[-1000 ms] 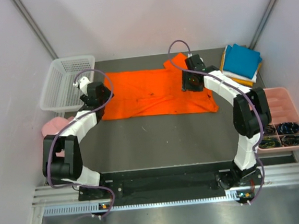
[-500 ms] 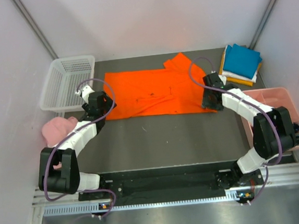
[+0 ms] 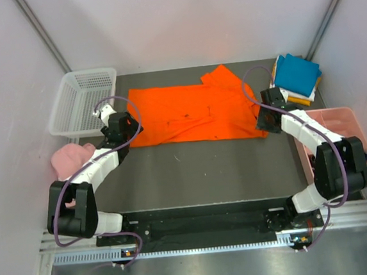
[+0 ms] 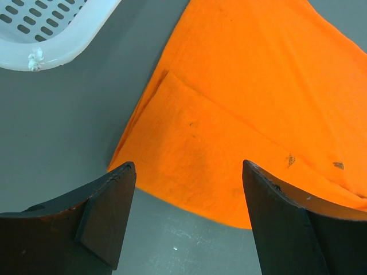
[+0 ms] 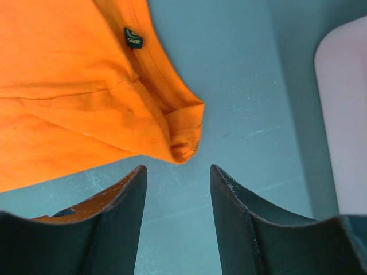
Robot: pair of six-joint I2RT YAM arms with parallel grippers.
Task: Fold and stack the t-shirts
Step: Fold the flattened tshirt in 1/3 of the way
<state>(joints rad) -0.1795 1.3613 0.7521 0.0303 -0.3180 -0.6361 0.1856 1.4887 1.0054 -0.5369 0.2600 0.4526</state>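
The orange t-shirt (image 3: 191, 114) is seen spread flat across the far half of the dark table (image 3: 205, 168), with 1 sleeve sticking out toward the back. The left gripper (image 4: 188, 167) is held over the shirt's near left corner, where a folded-over layer can be seen. Its 2 fingers are spread wide and nothing is gripped between them. The right gripper (image 5: 176, 169) is held just short of the shirt's near right corner, where the hem is bunched. Its fingers are parted less widely, only bare table is seen in the gap, and nothing is held. A stack of folded t-shirts (image 3: 296, 79), teal on top with white and yellow edges beneath, is set at the far right corner. A white basket (image 3: 81, 101) is placed at the far left, a pink cap (image 3: 66, 159) is seen beside the table's left edge, and a pink tray (image 3: 340, 127) is found at the right.
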